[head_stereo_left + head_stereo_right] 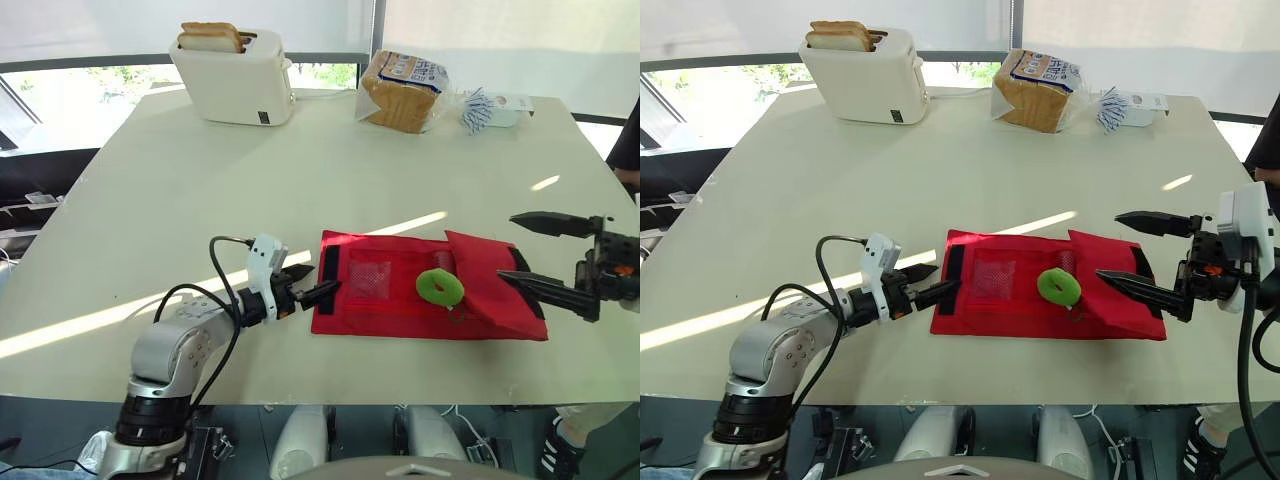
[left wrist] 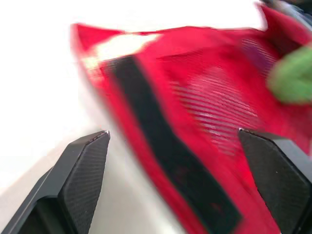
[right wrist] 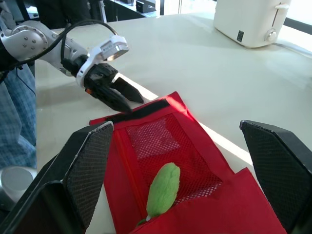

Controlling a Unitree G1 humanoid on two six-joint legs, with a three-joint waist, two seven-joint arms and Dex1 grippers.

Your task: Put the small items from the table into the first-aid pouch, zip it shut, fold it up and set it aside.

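Both ends covered: left gripper (image 1: 322, 278) spread open at the red pouch (image 1: 385, 318) edge; right gripper (image 1: 506, 247) gapes wide opposite; green ring (image 1: 439, 287) lies on top.

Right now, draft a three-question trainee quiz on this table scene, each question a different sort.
1. True or false: the green ring-shaped roll lies on the red fabric pouch.
2. What sits in the white plastic toaster? A bread slices; B a cup; C nothing.
3. Fill in: the left gripper and right gripper, at the pouch's two ends, both stand ____.
Key: 1 true; 2 A; 3 open.
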